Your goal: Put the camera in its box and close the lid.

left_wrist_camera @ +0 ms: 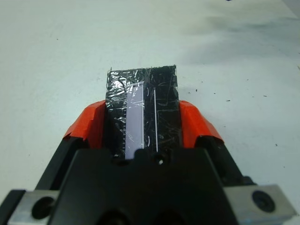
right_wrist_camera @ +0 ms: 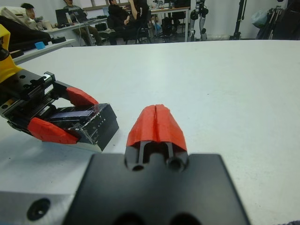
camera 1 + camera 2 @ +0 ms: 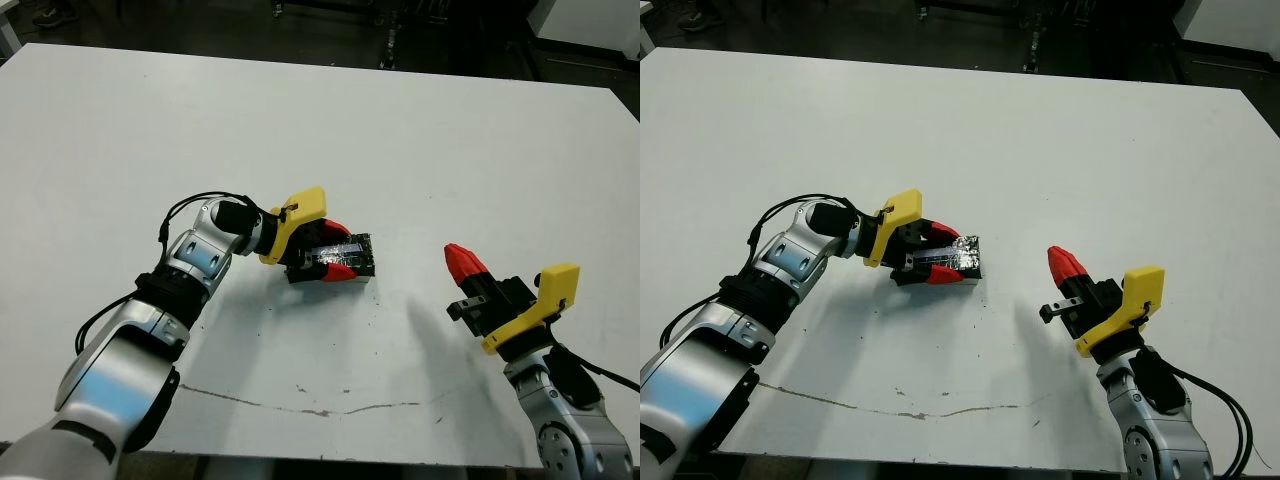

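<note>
- Table (image 3: pixel 420 130) bare white around the work; a thin dark crack (image 3: pixel 320 405) runs along its near edge; nothing lies between the two grippers
- Left gripper (image 3: pixel 335 258) clamps the lid (image 1: pixel 143 101) and box together, one red finger on each long side, left of centre; camera not visible
- Right gripper (image 3: pixel 1065 265) holds nothing, fingers pressed together, well apart to the right

Glossy black lid (image 3: pixel 345 256) with silvery glints and a pale reflective stripe, lying flat over the box, near the table's centre toward seven o'clock, clamped at both long sides between red fingertips (image 3: pixel 341 269)
</note>
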Controlling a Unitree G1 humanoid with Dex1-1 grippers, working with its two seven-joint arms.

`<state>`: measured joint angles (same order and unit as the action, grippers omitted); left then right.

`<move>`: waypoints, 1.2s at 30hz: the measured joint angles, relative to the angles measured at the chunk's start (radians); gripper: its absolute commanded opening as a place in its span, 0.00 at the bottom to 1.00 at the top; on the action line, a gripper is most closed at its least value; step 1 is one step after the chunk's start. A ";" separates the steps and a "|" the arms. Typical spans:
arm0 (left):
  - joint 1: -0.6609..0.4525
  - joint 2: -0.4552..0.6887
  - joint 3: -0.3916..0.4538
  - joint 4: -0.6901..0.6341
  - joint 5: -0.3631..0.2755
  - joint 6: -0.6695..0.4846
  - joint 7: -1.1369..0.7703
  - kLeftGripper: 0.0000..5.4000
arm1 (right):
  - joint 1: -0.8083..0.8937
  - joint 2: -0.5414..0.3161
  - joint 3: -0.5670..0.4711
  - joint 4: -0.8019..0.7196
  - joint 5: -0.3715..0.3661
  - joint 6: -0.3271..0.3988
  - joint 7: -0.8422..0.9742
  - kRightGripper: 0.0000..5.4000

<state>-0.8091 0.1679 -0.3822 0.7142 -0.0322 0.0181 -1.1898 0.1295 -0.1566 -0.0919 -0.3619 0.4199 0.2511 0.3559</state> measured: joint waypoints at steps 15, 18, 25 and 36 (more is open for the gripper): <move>-0.004 -0.003 -0.053 -0.084 0.091 0.110 0.055 0.58 | 0.004 0.000 0.001 -0.001 -0.003 0.000 0.000 0.00; 0.010 -0.002 -0.070 -0.131 0.123 0.130 0.085 0.68 | 0.004 0.000 0.002 -0.001 -0.002 0.000 0.000 0.00; 0.012 -0.025 -0.110 -0.166 0.167 0.130 0.155 0.87 | 0.004 0.000 0.002 -0.001 -0.005 0.000 0.000 0.00; 0.020 -0.033 -0.095 -0.152 0.153 0.125 0.176 1.00 | 0.004 0.000 0.002 0.000 -0.007 -0.009 0.003 0.00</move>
<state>-0.7886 0.1346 -0.4774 0.5625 0.1209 0.1432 -1.0139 0.1338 -0.1567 -0.0894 -0.3618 0.4133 0.2424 0.3584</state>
